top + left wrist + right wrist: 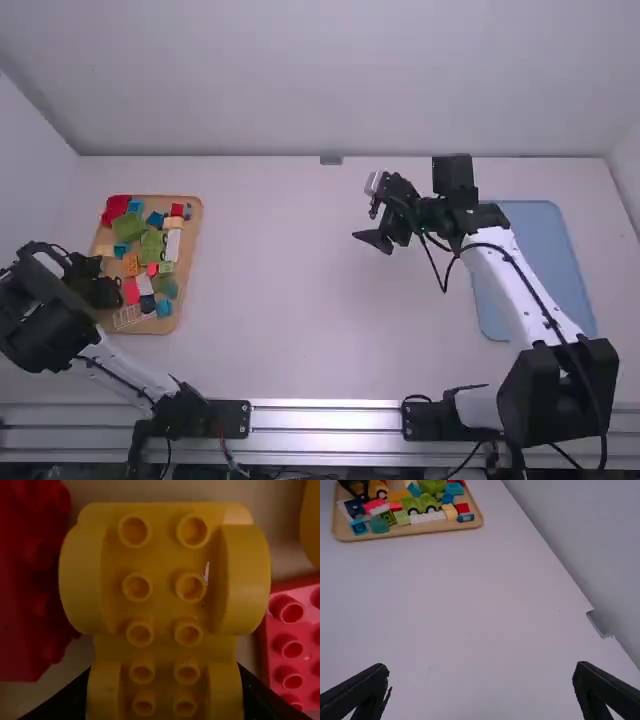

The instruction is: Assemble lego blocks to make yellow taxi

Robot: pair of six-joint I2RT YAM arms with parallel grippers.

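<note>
My left gripper (98, 284) is low over the left part of the wooden tray (196, 225). In the left wrist view, the left gripper (165, 695) is shut on a yellow car base (164, 580) with rounded fenders and rows of studs, one finger against each side. That yellow car base (378, 489) also appears beside the left gripper in the right wrist view. My right gripper (364, 212) is above the table's middle right, with the right gripper (481, 672) open and nothing between its fingers.
Around the held base lie a red block (25, 590) and a pink brick (295, 645). Green, white, blue and orange pieces crowd the tray, including a green car base (421, 503). A blue mat (535, 250) lies at the right.
</note>
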